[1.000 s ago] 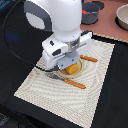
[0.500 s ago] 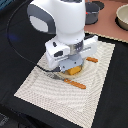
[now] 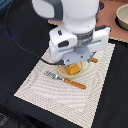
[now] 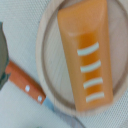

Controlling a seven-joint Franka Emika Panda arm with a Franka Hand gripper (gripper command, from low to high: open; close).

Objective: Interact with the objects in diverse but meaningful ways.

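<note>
bread piece (image 4: 86, 55): smooth orange-yellow plastic, slight sheen, pale raised ridges | plate (image 4: 46, 60): matt tan, wood-like | knife handle (image 4: 25, 84): matt orange plastic, two pale rivets | placemat (image 3: 45, 90): woven cream cloth, ribbed | arm housing (image 3: 75, 15): glossy white plastic

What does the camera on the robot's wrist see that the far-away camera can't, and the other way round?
Only the wrist view shows all the pale stripes on the bread piece and the rivets on one orange handle. Only the exterior view shows the robot arm, the whole woven mat, the fork and a bowl. Both show the bread piece lying on the round plate.
</note>
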